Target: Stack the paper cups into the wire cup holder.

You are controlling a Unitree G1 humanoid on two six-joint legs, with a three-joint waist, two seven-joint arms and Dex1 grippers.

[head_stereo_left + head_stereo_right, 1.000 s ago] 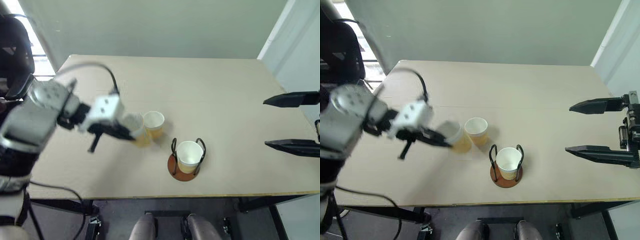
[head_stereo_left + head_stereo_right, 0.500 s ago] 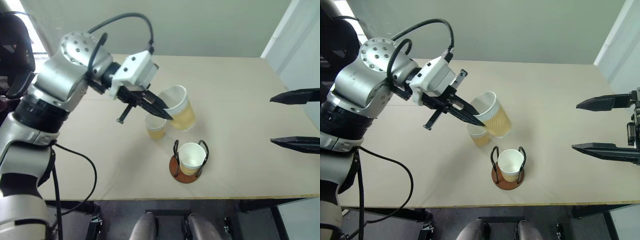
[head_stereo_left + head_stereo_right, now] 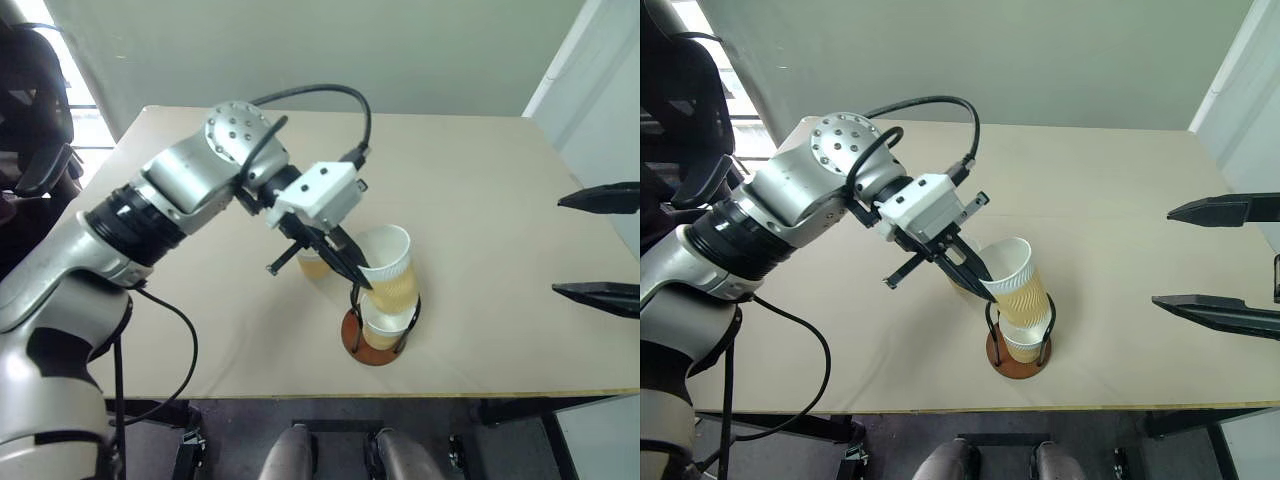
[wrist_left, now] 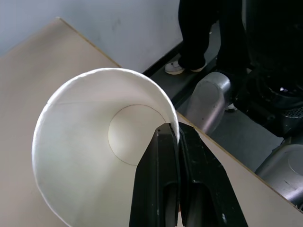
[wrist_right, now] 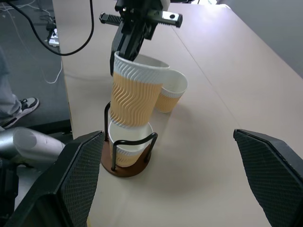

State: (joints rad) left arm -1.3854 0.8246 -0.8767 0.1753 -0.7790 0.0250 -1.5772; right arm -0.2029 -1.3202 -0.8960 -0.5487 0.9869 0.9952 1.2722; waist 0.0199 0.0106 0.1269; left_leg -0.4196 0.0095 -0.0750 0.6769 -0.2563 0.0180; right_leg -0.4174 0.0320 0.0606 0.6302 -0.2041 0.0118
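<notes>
Alignment decides next move: held paper cup [image 5: 134, 92] hangs just above nested cup [image 5: 127, 142] in wire cup holder [image 5: 128, 163], bottom at or just inside its mouth, contact unclear, axis tilted off vertical. Left gripper [image 3: 975, 272] pinches held cup's rim wall, fingers pressed together. Third cup [image 5: 171, 91] stands on table [image 3: 480, 200], just beside holder. Right gripper [image 3: 1215, 260] spread wide, well apart; left arm nearer.

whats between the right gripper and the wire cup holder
Only bare table: in the right eye view nothing lies between the open right gripper and the wire cup holder. The right wrist view agrees.
</notes>
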